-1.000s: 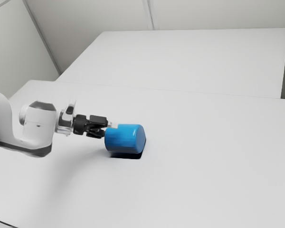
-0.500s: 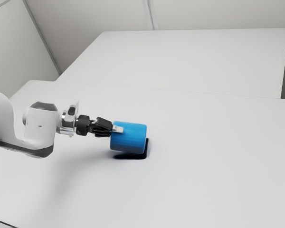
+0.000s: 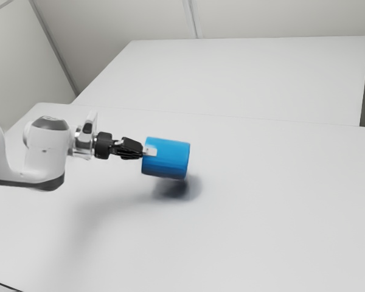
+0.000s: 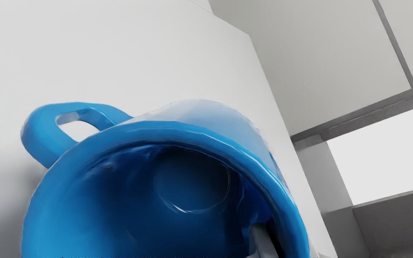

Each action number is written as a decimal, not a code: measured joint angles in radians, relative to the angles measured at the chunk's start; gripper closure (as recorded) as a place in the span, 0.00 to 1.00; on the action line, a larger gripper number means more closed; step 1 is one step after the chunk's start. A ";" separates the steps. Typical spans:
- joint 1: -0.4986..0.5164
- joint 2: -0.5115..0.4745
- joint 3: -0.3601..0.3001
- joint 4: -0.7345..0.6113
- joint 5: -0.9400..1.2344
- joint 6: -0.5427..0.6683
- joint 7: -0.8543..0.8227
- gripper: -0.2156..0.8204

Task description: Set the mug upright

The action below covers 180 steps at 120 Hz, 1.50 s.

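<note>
**Sideways mug [image 3: 165, 159] held above the counter [image 3: 261, 213]**

We have the mug off the counter, its shadow [image 3: 177, 187] apart beneath it. Our claw [image 3: 149, 151] is closed down to the wall's thickness, gripping that wall with one finger [image 4: 260, 240] inside. The mouth faces us; the far end dips slightly towards the exterior view's right. We judge this hold leaves the base free to swing down, so turning comes before lowering; the thin grip might let it pivot. We count one mug, one handle [image 4: 43, 134], one claw.
</note>
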 joint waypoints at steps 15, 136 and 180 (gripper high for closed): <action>-0.003 -0.021 -0.005 0.118 0.201 -0.004 -0.062 0.97; -0.007 -0.124 -0.209 0.096 1.227 0.186 -0.878 0.97; -0.021 -0.156 -0.216 0.004 1.328 0.271 -1.071 0.97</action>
